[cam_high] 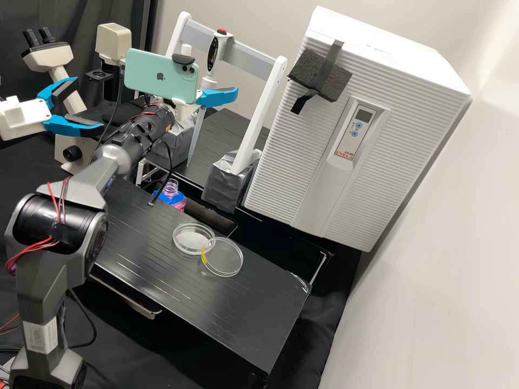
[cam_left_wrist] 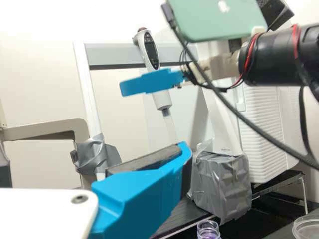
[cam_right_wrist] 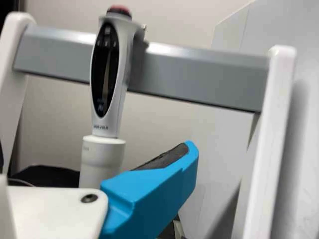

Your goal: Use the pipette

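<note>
High view: I find the pipette (cam_high: 212, 52) hanging on the rack (cam_high: 246, 56), far centre. The left gripper (cam_high: 66, 108), far left, stands wide. Left wrist view: the right gripper (cam_left_wrist: 149, 82) crosses the pipette's lower body; I cannot tell its spread. Right wrist view: the pipette hangs just beyond it.

A: What colours does the pipette (cam_high: 214, 51) carry?
B: A white body, a dark front panel and a red cap. Its stand (cam_high: 246, 55) has white uprights and a grey crossbar, with silver-grey tape (cam_high: 224, 181) on the feet.
A: And on the left?
B: The left gripper (cam_high: 89, 102) is white with bright blue jaws. The phone (cam_high: 161, 75) is mint green.
A: On the right?
B: A white cabinet (cam_high: 378, 108), ribbed in fine horizontal lines, with a grey panel and a black foam block (cam_high: 319, 75).
A: The counter (cam_high: 216, 302)?
B: Black, thinly striped. The far dish (cam_high: 193, 237) and near dish (cam_high: 223, 258) are clear, with a yellow mark between them. The bottle (cam_high: 172, 194) shows purple-pink and blue.
</note>
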You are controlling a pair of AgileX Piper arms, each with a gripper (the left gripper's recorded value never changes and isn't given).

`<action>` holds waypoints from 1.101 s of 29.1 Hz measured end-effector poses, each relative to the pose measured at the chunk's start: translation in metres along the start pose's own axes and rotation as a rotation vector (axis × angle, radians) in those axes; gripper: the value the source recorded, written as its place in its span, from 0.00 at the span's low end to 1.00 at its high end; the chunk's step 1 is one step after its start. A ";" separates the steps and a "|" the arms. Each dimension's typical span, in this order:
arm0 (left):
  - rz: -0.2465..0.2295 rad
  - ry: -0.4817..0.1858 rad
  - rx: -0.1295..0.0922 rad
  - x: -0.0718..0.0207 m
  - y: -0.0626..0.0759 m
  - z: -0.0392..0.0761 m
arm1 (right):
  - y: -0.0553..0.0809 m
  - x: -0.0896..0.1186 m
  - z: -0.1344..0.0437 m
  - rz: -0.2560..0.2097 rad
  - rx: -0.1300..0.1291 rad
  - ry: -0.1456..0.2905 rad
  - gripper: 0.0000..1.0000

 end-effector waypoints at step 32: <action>-0.008 0.002 -0.007 0.0033 -0.004 0.000 | 0.007 0.004 0.016 0.006 0.041 -0.053 0.00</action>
